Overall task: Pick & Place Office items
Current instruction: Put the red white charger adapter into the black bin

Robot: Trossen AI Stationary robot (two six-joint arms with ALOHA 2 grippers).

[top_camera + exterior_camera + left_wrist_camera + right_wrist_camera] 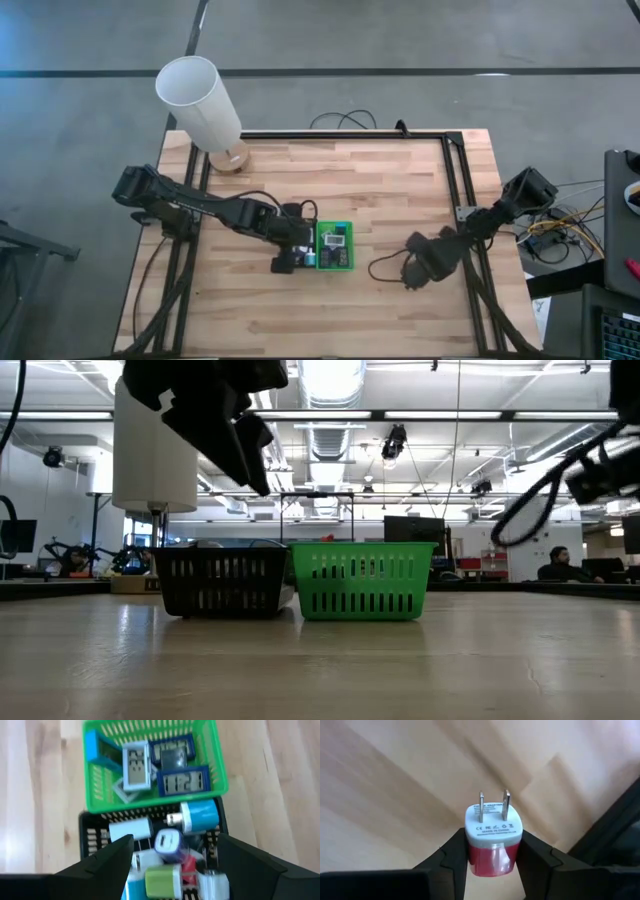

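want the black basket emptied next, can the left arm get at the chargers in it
Probably yes: the left gripper hangs open right above the black basket, and the chargers lie uncovered in it, nothing between.

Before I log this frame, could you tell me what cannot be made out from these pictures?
- Black basket contents: low view, hidden by its wall; high view, covered by the left gripper.
- Green basket items: high view, too small to tell apart.
- Lower part of the chargers: left wrist view, cut off by the edge.
- Print on the red charger, held by the right gripper: right wrist view, too small to read.
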